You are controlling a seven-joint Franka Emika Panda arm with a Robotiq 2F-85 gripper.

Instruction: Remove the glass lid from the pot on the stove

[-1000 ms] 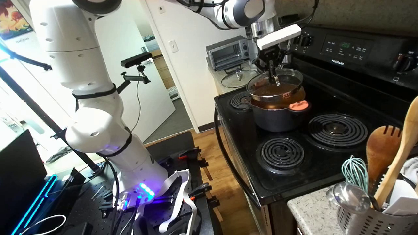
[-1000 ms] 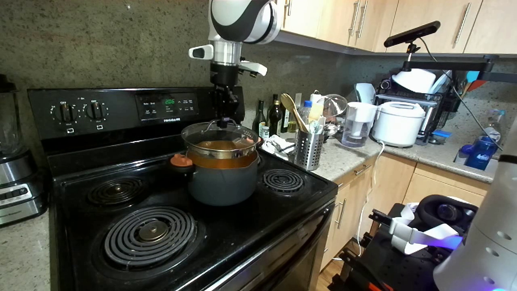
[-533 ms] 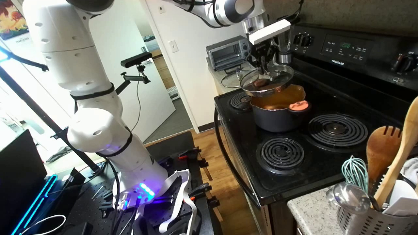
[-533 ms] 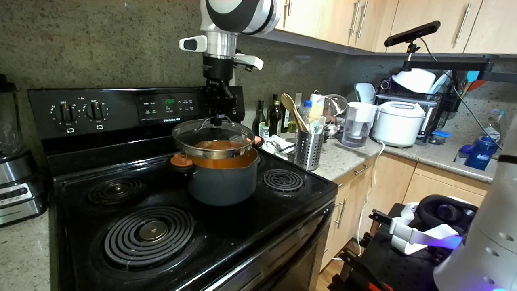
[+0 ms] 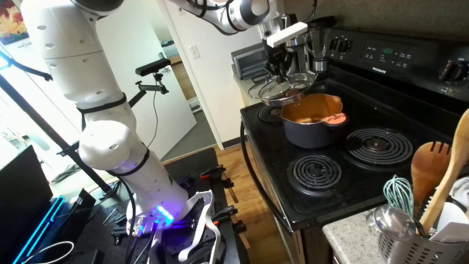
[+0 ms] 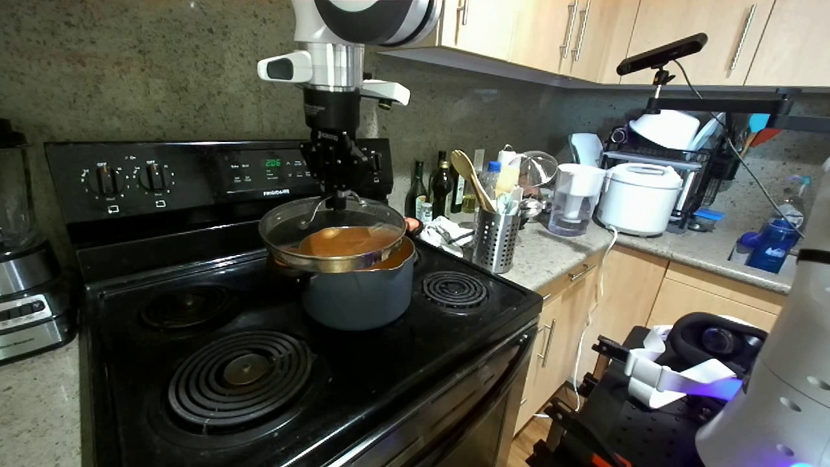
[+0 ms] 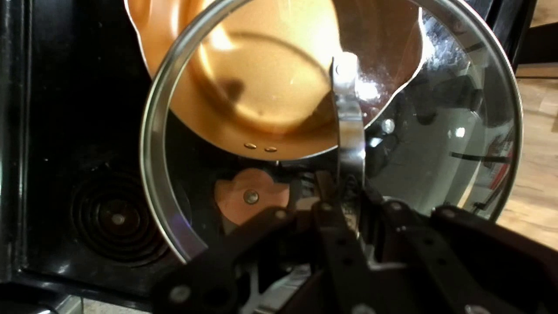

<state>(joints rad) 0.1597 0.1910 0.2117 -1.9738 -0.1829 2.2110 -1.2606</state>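
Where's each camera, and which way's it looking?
An exterior view: high near the utensil holder, facing along the stove towards the toaster oven; gripper and most of the arm show.
An exterior view: in front of the stove, facing across the pot towards the backsplash; gripper and parts of the arm show.
Wrist view: on the arm, facing down through the held glass lid into the pot; the gripper shows.
Both exterior views share stove, pot, glass lid and gripper.

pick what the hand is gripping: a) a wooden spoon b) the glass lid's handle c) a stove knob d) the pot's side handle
b, since the wrist view shows the hand closed on the arched metal handle of the glass lid.
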